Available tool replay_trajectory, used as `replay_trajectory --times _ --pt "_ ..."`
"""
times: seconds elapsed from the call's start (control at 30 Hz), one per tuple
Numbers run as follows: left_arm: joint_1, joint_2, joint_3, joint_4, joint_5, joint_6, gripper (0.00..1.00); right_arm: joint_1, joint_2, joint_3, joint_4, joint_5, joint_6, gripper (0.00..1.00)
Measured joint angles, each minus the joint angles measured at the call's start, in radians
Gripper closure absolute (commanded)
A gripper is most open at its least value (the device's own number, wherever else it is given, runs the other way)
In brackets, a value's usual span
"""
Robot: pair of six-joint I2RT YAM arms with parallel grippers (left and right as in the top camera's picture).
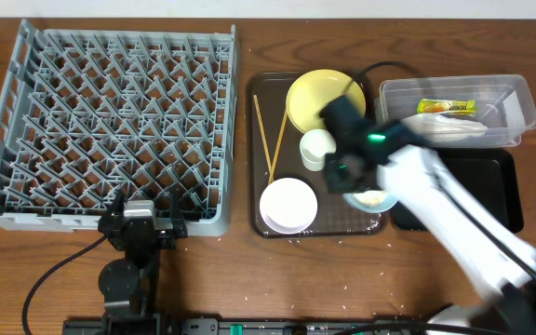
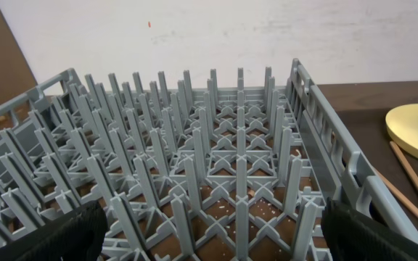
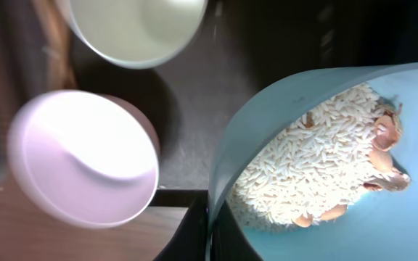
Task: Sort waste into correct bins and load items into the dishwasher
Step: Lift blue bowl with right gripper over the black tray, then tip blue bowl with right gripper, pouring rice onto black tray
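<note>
My right gripper is shut on the rim of the light blue bowl, which sits over the right edge of the dark brown tray. In the right wrist view the jaws pinch the bowl wall, and rice and brown bits fill the bowl. The white bowl, small white cup, yellow plate and chopsticks rest on the brown tray. My left gripper is open and empty at the front edge of the grey dish rack.
The clear tub at the right holds the yellow-green wrapper and white napkin. The black tray lies just in front of it. Loose crumbs dot the table by the brown tray's front edge.
</note>
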Motion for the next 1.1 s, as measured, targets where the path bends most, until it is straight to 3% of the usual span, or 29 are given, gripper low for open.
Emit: replay_trajectory --times 0.2,0.33,0.57,0.83,1.1 --pt "0.0 0.0 0.0 0.0 0.0 0.0 0.05 -0.219 -0.209 -0.014 0.012 -0.062 -0.116 0.99" --pt "0.0 0.0 0.0 0.0 -0.001 0.0 0.05 -0.443 -0.272 -0.141 0.125 -0.241 -0.252 0.99" --pt "0.0 0.0 0.0 0.0 0.0 0.0 0.05 -0.761 -0.275 -0.378 0.299 -0.561 -0.414 0.99" --pt "0.0 0.0 0.0 0.0 0.0 0.0 0.05 -0.981 -0.275 -0.596 0.551 -0.953 -0.499 0.99" --pt "0.0 0.0 0.0 0.0 0.0 0.0 0.05 -1.172 -0.239 -0.684 0.667 -1.267 -0.513 0.99"
